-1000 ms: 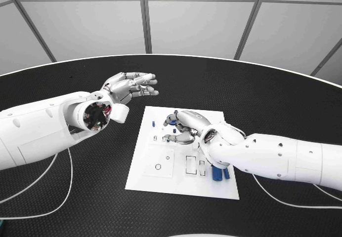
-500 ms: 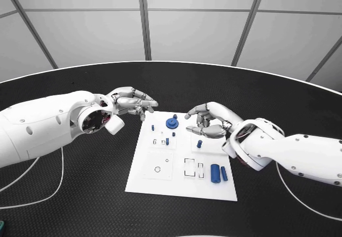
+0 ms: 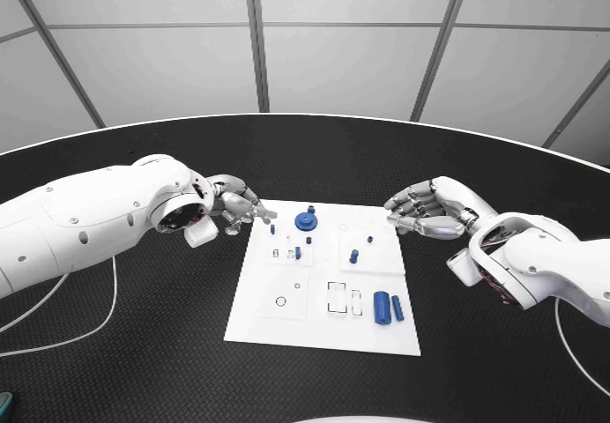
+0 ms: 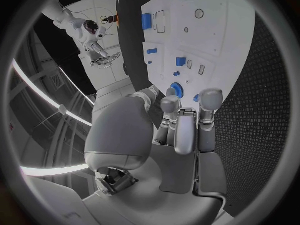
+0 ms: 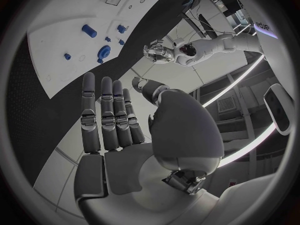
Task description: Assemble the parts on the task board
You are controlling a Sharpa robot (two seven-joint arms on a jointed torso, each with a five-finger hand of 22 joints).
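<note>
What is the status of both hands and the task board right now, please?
Left hand empty at board's edge. Right hand empty, off board. Task board unobstructed.

This looks like a robotics lab or test cell. A round black tabletop [image 3: 318,150] with a fine mesh-like surface stands before plain grey wall panels [image 3: 166,75] split by dark seams, and thin white cables [image 3: 77,339] trail loose across it. A white task board [image 3: 324,326] with outlined slots lies in the middle, like a bench test fixture.
</note>
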